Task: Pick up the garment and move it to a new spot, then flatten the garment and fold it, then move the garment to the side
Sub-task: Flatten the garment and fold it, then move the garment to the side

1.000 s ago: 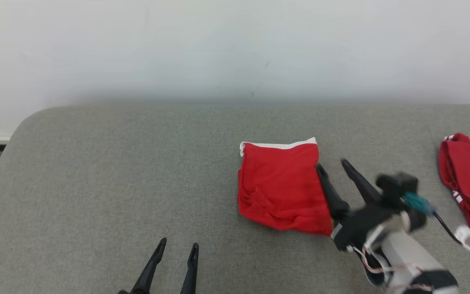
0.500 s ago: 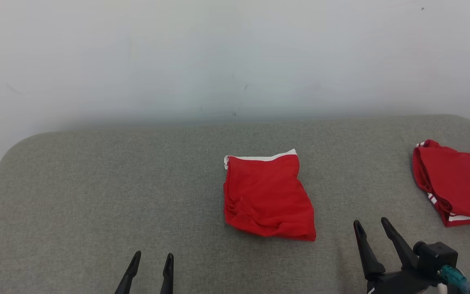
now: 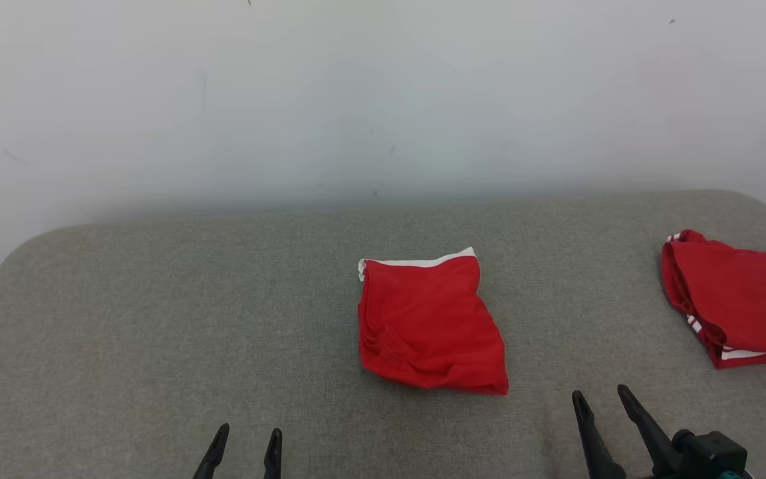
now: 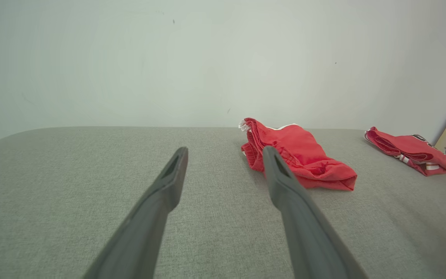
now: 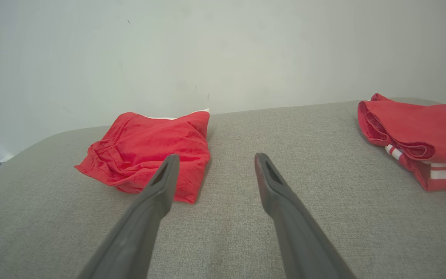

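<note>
Red fabric garments: two. That is one folded red fabric garment with a white edge (image 3: 431, 326) and one rumpled red fabric garment with white stripes (image 3: 742, 306). Grey woven padded surface (image 3: 124, 319): one. Plain white wall (image 3: 356, 100): one. Black two-fingered grippers: two, left gripper (image 3: 250, 430) and right gripper (image 3: 600, 392). Long dark fingers (image 4: 285, 193): two per gripper, four total.

Head looks down; both wrists skim low; all share garment (image 3: 429, 326).

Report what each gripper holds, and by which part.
Nothing is held. The left gripper and right gripper both stand open, apart from the folded red fabric garment.
</note>
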`<state>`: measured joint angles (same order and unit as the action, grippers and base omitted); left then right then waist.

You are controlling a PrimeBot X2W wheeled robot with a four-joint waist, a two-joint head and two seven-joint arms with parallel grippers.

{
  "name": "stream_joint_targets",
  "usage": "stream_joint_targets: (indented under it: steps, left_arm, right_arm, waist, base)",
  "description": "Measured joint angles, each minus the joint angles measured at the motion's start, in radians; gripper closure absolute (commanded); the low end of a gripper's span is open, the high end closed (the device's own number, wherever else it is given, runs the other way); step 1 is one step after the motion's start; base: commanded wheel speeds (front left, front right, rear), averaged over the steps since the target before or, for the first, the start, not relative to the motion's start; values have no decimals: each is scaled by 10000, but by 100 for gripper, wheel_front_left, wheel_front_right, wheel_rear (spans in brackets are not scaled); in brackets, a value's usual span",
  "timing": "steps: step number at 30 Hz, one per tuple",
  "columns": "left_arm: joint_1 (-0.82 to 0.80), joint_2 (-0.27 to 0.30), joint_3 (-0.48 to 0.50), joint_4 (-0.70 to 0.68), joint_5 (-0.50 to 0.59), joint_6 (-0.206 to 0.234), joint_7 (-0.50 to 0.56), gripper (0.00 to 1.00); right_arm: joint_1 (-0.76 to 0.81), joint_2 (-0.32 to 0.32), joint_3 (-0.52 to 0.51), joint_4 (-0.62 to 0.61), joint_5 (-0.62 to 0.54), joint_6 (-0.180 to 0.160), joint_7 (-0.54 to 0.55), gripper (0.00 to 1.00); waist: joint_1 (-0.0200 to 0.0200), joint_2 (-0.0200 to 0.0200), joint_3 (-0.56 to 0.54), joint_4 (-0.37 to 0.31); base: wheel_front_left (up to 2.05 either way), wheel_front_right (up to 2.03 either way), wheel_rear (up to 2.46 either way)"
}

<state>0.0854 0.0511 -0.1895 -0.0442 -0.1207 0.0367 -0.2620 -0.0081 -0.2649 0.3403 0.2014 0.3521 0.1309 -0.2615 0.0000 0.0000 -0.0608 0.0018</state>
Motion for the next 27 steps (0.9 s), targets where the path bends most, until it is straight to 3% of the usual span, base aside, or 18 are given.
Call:
stream_joint_targets:
  steps: [21,27]
  left_arm:
    - [184,-2,23,63,-19,-4,0,0]
    - [165,-2,-105,59,12,-12,-2,0]
  right_arm:
    - [349,253,-151,-56,23,0,0,0]
    - [-226,443,318,685,1235,0,0,0]
  waist:
    - [0,1,-156,70]
    - [0,1,84,126]
  base:
    - [0,0,0]
    - [0,0,0]
